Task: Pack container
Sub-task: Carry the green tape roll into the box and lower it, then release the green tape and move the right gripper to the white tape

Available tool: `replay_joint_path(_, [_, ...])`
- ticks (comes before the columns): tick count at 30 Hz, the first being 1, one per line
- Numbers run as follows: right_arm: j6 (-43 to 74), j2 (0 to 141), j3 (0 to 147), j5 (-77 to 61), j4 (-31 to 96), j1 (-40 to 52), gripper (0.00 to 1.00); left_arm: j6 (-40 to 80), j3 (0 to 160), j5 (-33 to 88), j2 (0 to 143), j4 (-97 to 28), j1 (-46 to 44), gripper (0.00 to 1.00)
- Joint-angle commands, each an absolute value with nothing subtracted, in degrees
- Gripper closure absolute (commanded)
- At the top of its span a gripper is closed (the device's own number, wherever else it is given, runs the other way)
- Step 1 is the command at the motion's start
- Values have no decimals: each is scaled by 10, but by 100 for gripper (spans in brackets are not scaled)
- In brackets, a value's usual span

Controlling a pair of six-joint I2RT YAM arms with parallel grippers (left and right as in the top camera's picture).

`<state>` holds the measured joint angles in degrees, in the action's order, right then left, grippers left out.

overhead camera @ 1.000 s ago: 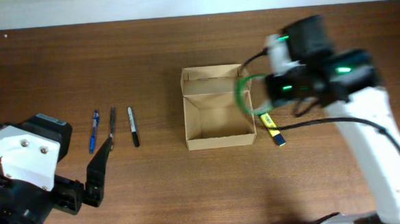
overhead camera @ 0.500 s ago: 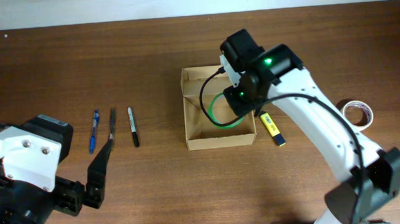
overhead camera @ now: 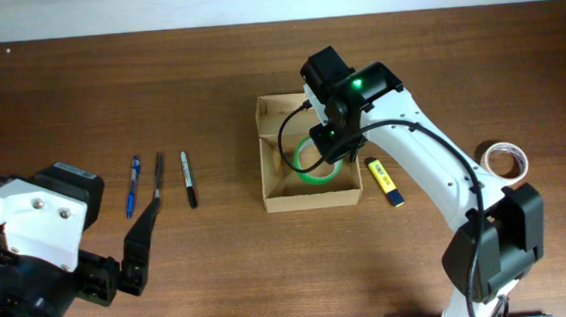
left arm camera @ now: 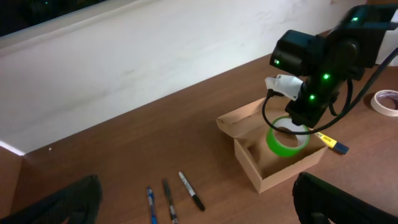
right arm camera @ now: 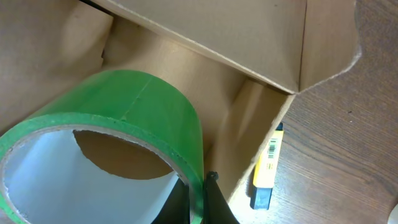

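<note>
The container point(overhead camera: 309, 201) is an open tan cardboard box at mid-table, its flap lid folded back on the far side. My right gripper point(overhead camera: 329, 148) hangs over its right half, shut on the wall of a green tape roll point(overhead camera: 306, 175) that is above the box opening. In the right wrist view the two fingers pinch the green tape roll point(right arm camera: 143, 112) at its lower edge point(right arm camera: 199, 199), with the box's inner wall point(right arm camera: 249, 37) behind it. My left gripper point(left arm camera: 199, 208) is wide open near the table's front left and holds nothing.
A blue pen point(overhead camera: 132, 186), a dark pen point(overhead camera: 158, 180) and a black marker point(overhead camera: 188, 178) lie side by side left of the box. A yellow marker point(overhead camera: 384, 180) lies just right of the box. A white tape roll point(overhead camera: 504, 159) sits at far right.
My right arm has carried the green tape roll leftward from the box's right edge to above the box opening. The left arm has not moved.
</note>
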<state>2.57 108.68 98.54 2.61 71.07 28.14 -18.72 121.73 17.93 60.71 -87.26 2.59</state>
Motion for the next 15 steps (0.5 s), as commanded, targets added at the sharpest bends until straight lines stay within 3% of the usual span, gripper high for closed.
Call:
replay_joint_path(1, [22, 1101, 971, 37, 706, 274, 96, -196, 1219, 176, 608, -875, 25, 1])
replay_joint_path(15, [22, 1101, 930, 37, 683, 238, 96, -196, 1219, 176, 608, -877, 25, 1])
